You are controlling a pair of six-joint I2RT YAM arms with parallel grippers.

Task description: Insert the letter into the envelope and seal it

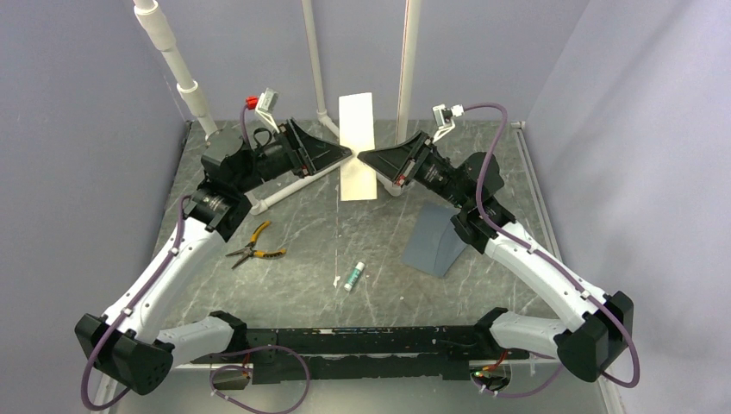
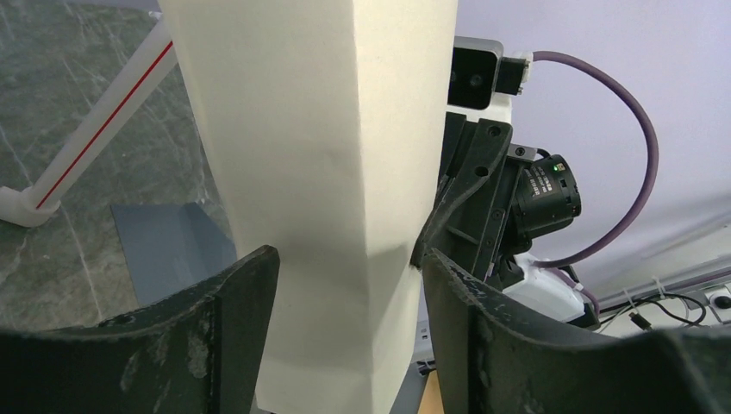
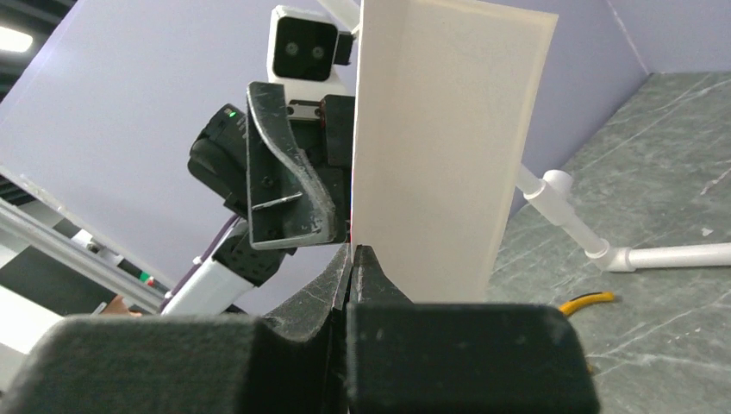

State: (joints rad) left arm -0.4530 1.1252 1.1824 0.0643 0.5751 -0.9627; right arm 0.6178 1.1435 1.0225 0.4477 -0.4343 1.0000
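My right claw clamped on edge of letter, long axis vertical; left claw released, straddling it; envelope flat on table, nearer right arm.

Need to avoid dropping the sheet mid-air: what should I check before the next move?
1. Right gripper shut on the letter edge: ok.
2. Left gripper clamped on the letter: not ok, its jaws stand open either side of it.
3. Envelope on the table, free of both grippers: ok.
4. Envelope mouth open: cannot tell.
5. Pliers and glue stick lie apart from the envelope: ok.
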